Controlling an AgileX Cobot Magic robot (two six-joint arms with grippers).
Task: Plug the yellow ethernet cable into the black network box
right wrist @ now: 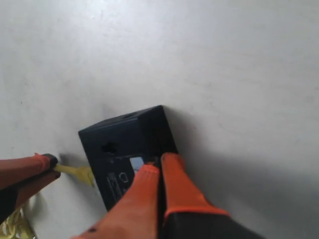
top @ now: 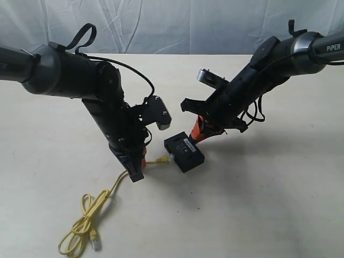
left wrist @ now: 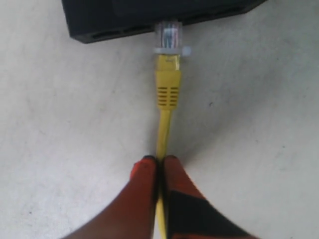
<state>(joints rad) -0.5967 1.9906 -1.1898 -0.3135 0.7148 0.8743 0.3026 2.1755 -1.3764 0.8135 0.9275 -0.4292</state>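
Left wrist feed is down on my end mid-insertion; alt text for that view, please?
The left end effector is shut on the yellow ethernet cable, whose clear plug meets the side face of the black network box. The cord runs straight from the grip to the plug; how far the plug is in cannot be told.
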